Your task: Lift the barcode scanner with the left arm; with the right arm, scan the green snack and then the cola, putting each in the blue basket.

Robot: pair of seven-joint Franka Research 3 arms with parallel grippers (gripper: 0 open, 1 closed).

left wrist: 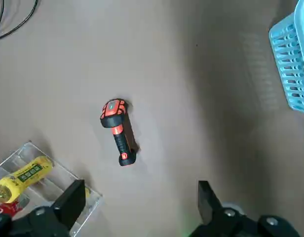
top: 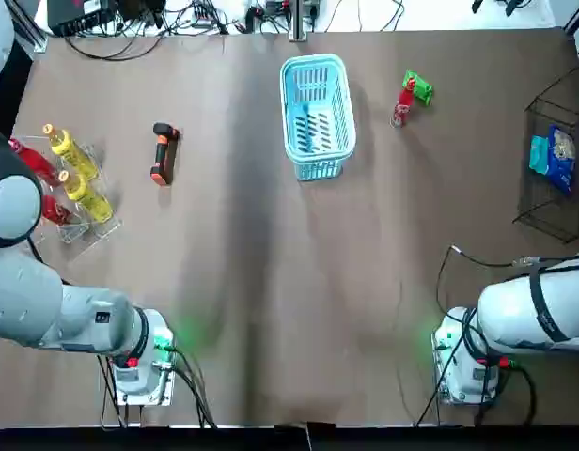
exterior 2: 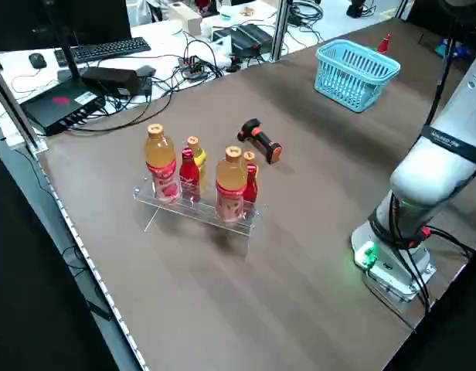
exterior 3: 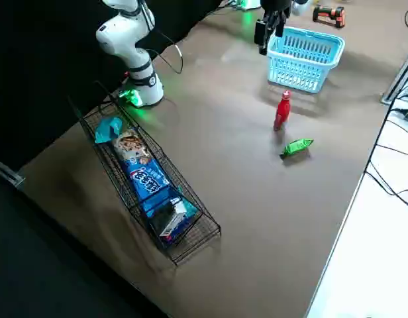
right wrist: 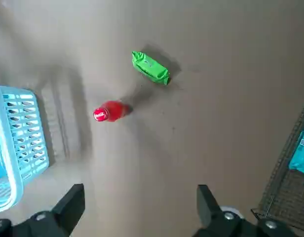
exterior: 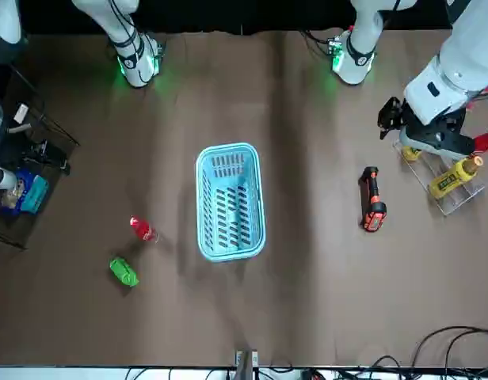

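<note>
Orange-and-black barcode scanner (top: 164, 153) lies flat at ten o'clock on the worktop (top: 271, 282). Green snack (top: 417, 86) and red cola (top: 403, 103) sit at one o'clock, blue basket (top: 320, 169) at twelve. Left jaws and right jaws gape wide, raised.

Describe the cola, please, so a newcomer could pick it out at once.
Start at the blue basket, centred in the far half of the table. Just to the robot's right of it, the cola is the upright red bottle; the green snack beside it is a packet lying flat.
</note>
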